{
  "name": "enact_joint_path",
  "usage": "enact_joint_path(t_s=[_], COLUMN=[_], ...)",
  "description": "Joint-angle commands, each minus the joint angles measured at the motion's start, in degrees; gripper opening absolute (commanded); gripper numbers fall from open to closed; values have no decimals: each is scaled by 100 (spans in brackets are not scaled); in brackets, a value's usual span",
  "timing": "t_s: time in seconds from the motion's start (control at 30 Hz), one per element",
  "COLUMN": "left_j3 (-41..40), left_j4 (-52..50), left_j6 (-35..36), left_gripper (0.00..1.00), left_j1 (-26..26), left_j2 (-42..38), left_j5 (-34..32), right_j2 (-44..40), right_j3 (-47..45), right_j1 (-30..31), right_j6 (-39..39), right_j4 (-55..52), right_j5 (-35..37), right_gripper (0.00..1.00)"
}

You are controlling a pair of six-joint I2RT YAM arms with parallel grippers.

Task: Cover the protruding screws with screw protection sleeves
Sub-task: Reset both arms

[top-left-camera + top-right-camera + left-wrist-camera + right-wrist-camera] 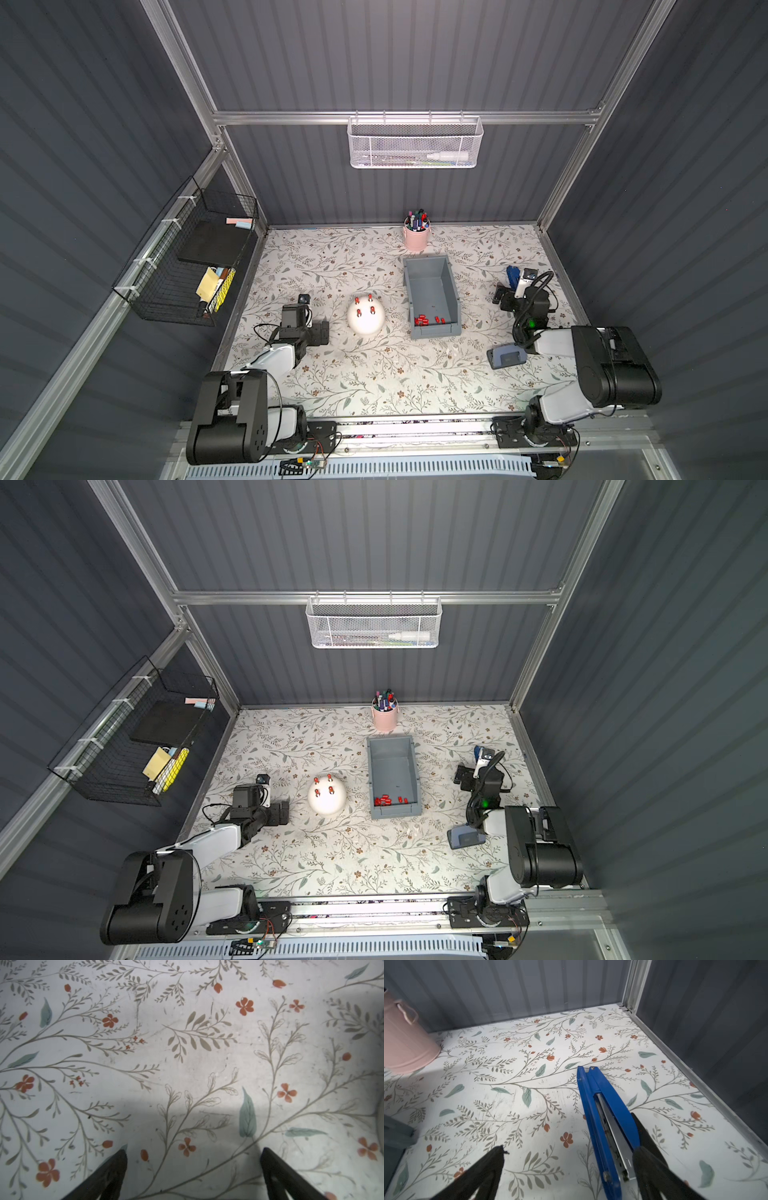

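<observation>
All four screws (372,311) on the white dome (365,326) look like they have red sleeves (357,300) on them, so the job looks done or nearly done. The dome sits near the middle of the table (374,386). The grey bin (432,270) at its 3 o'clock has spare sleeves (428,320) in its near end. The left gripper (194,1150) is wide open and holds nothing. It is down close to the table at the dome's 9 o'clock, just beside it. The right gripper (568,1132) is at the bin's 3 o'clock, well apart from the dome. Its jaws are spread wide too and grip nothing, but a blue stapler (588,1101) lies on the table close by. That is the first thing that could go wrong. If that arm swings low, a finger may hit or drag the stapler. The second is the left arm. It is so close that a turn could bump the dome, and a round dome may rock or roll. I cannot tell how far down the sleeves are pushed, so a bump might shake one off.
</observation>
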Motion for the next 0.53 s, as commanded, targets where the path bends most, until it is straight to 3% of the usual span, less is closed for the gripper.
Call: enact_joint_path(t_s=[0.0,0.03,0.07,0.17,0.5], left_j3=[-647,-717,-612,-443,-405], left_j4=[133,615,-8,-28,-85], left_j6=[-99,208,-34,-269,-251], left_gripper=[99,100,99,99,99], left_j1=[-26,-53,-87,-97,-115], left_j2=[946,1126,940,1015,994], left_j5=[-234,-381,-427,-920,-943], right_j2=[-209,-183,-112,-81,-154], right_j3=[160,173,100,156,157], right_j1=[13,13,19,19,15], right_j6=[185,174,128,114,117], right_j4=[-527,-466,-222,-301,-410], right_j5=[280,294,280,283,234], right_gripper=[99,99,99,99,99])
